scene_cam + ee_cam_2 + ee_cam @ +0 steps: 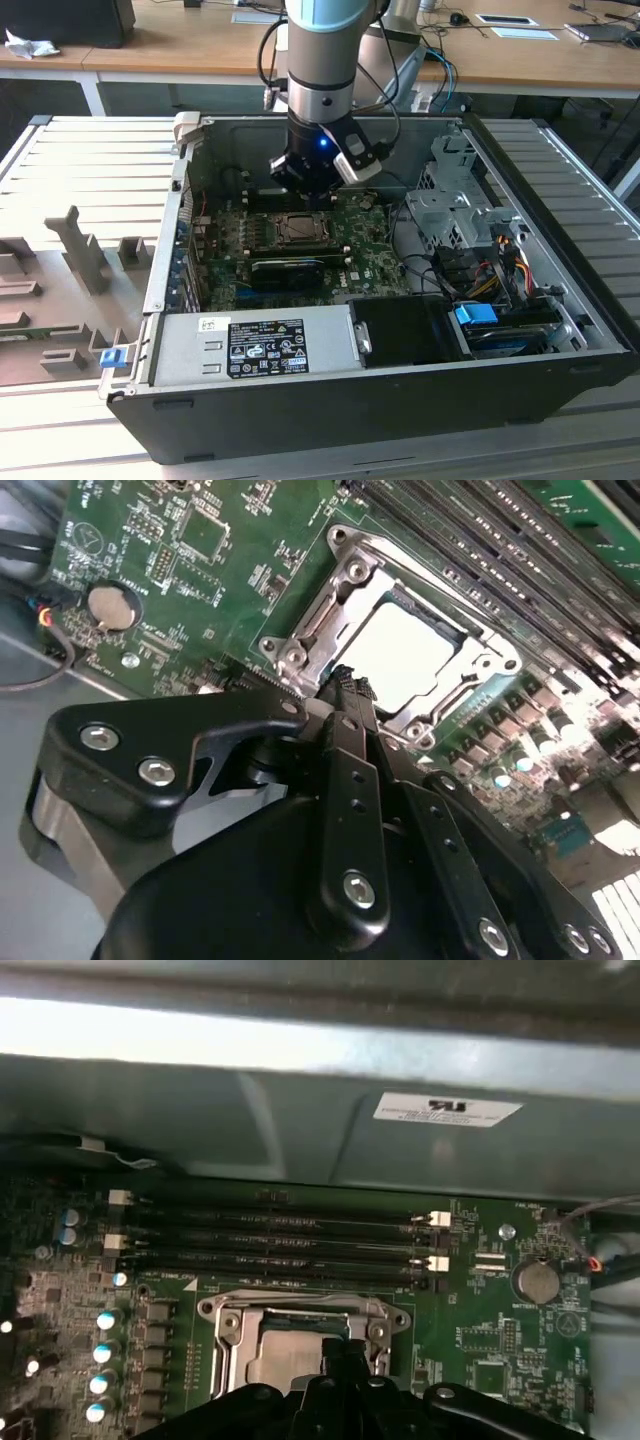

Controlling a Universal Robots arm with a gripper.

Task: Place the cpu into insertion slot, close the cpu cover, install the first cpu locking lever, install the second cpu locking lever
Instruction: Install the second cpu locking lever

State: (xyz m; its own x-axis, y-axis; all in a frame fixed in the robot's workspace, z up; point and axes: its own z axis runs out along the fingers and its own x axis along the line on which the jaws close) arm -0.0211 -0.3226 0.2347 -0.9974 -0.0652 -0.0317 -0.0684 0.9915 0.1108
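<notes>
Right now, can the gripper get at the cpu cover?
Probably yes. The gripper hangs just above the cpu cover, which lies flat around the cpu, with nothing between them.

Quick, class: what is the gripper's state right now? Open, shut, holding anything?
Gripper: shut, holding nothing, fingertips just by the cpu cover, which lies closed over the cpu.

Dim case interior, glare on cpu (400, 660)

I see a ribbed grey tabletop (90, 150) carrying an open black computer case (380, 410). On the exterior view's left, grey fixture blocks (75, 250) rest on a separate flat board, with a small blue clip (110, 356) just beside the case's corner.
</notes>
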